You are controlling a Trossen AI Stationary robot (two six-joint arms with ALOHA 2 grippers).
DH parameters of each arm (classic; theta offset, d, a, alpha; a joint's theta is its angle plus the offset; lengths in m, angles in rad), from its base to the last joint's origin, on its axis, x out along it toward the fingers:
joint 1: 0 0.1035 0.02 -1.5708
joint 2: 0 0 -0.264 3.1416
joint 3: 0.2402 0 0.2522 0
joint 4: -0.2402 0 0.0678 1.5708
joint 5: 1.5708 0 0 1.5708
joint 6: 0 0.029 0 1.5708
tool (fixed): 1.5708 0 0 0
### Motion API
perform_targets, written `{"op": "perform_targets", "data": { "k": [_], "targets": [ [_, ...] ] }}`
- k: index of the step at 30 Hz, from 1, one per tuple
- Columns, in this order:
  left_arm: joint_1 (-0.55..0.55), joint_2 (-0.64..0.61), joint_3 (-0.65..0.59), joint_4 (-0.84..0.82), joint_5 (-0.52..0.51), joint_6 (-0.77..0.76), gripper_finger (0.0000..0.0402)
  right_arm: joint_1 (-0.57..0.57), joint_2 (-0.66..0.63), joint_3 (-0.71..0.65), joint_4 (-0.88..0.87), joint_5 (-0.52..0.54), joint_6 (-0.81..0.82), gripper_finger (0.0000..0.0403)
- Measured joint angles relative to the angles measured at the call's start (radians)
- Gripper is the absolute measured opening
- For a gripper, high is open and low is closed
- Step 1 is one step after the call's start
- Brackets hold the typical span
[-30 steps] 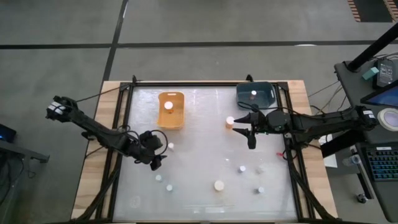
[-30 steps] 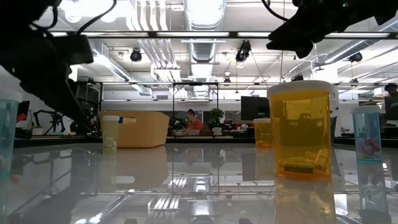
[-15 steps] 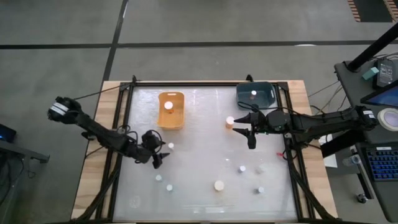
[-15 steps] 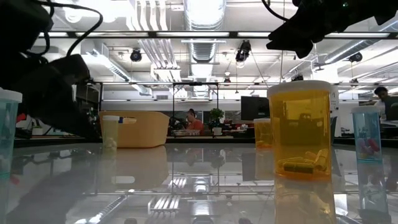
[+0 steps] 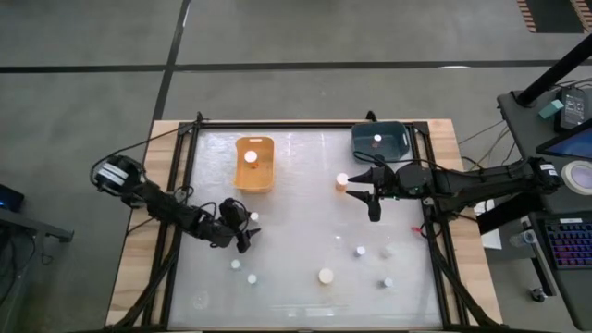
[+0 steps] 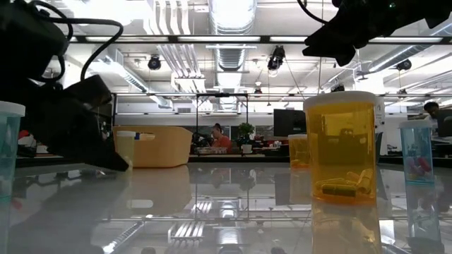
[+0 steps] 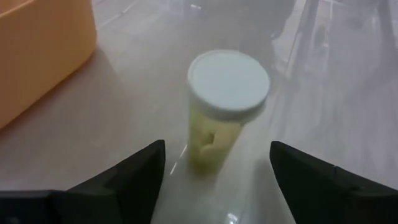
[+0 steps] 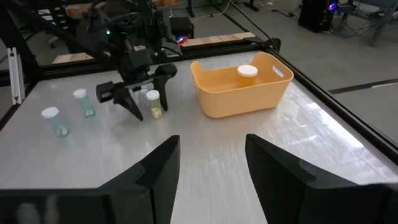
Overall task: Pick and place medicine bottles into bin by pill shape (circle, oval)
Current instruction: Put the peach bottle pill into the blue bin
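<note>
The left gripper (image 5: 242, 237) hangs low with its two dark fingers spread wide, just short of a small pale-yellow medicine bottle with a round white cap (image 7: 227, 106) standing upright near the orange plastic bin (image 5: 254, 164). The right gripper (image 5: 372, 205) waits open above the table's right half, near the dark blue bin (image 5: 380, 141).

We see, beyond the table in the low view, a seated person (image 6: 215, 134) at centre, ceiling ducts (image 6: 227, 53) at 12 o'clock, and a dark monitor (image 6: 288, 121) toward 2 o'clock of that person.

In the high view, a keyboard (image 5: 566, 242) lies at 3 o'clock.
</note>
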Motion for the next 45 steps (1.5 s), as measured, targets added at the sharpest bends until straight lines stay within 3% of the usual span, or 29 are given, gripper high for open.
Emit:
{"op": "perform_targets", "data": {
  "k": [5, 22, 27, 33, 45],
  "targets": [
    [0.000, 0.050, 0.000, 0.079, -0.006, 0.015, 0.0224, 0.000, 0.000, 0.000, 0.000, 0.000, 0.000, 0.0173],
    [0.000, 0.048, 0.023, 0.072, 0.023, 0.014, 0.0081, 0.000, 0.000, 0.000, 0.000, 0.000, 0.008, 0.0173],
    [0.000, 0.028, 0.068, 0.072, 0.024, 0.029, 0.0076, 0.000, 0.000, 0.000, 0.000, 0.000, 0.027, 0.0173],
    [0.019, -0.027, 0.149, 0.050, 0.040, 0.161, 0.0077, 0.002, 0.010, 0.000, 0.005, 0.000, 0.027, 0.0173],
    [0.095, -0.125, 0.376, -0.313, 0.086, 0.226, 0.0077, 0.002, 0.157, 0.011, 0.145, -0.013, -0.002, 0.0173]
  ]
}}
